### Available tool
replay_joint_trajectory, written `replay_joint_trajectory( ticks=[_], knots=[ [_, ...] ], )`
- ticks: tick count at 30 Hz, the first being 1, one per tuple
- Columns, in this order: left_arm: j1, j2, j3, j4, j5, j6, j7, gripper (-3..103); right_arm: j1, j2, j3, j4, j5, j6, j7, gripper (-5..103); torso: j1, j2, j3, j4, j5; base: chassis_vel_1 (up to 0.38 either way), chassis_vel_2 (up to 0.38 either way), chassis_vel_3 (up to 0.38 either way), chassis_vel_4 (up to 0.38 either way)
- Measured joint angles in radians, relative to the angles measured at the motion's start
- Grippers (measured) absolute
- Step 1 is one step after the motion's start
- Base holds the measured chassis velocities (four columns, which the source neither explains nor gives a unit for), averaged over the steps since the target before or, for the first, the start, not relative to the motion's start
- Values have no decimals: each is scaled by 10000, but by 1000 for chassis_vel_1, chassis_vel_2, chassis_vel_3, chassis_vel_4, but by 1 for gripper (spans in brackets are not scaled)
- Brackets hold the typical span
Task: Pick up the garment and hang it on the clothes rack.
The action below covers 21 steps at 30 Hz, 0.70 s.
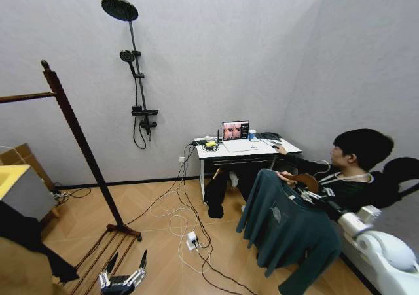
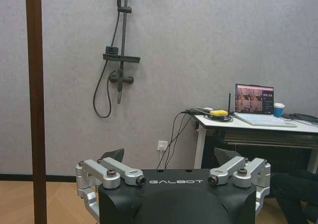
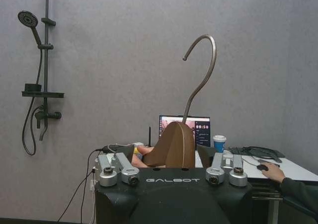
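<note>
The right pincer (image 3: pixel 171 177) is closing on the wooden hanger (image 3: pixel 171 147), its metal hook (image 3: pixel 201 70) standing upright; the garment (image 1: pixel 285 226) hangs from it at the right, beside a seated person's hand (image 1: pixel 285 176); the left pincer (image 1: pixel 124 277) hangs low, fingers apart, near the clothes rack (image 1: pixel 78 135) at the left.

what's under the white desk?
Under the white desk: a dark bag, the seated person's legs, cables trailing to a floor power strip. Further back is shadowed.
</note>
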Motion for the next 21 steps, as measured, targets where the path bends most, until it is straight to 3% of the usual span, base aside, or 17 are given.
replay_joint_trajectory(
  ticks=[2,6,9,10,13,16,21],
  knots=[
    [0,0,0,0,0,0,0,100,15,24,-9,12,-58,0,96,59,0,0,0,-2,0,0,0,0,0],
    [0,0,0,0,0,0,0,100,-26,56,-3,12,-64,11,201,48,0,0,0,-2,1,0,0,0,0],
    [0,0,0,0,0,0,0,100,-76,77,21,23,-51,80,331,32,0,0,-1,-2,0,0,0,0,0],
    [0,0,0,0,0,0,0,100,-76,77,21,23,-51,80,331,32,0,0,-1,-2,0,0,0,0,0],
    [0,0,0,1,0,0,0,100,-126,84,52,76,15,187,447,15,-1,0,0,1,0,0,0,0,0],
    [0,0,0,0,0,0,0,100,-181,86,87,106,47,256,528,9,-1,0,-1,-2,0,0,0,0,0],
    [0,0,0,0,0,0,-1,100,-291,108,132,259,253,342,696,9,0,0,0,-1,1,0,0,0,0]
  ],
)
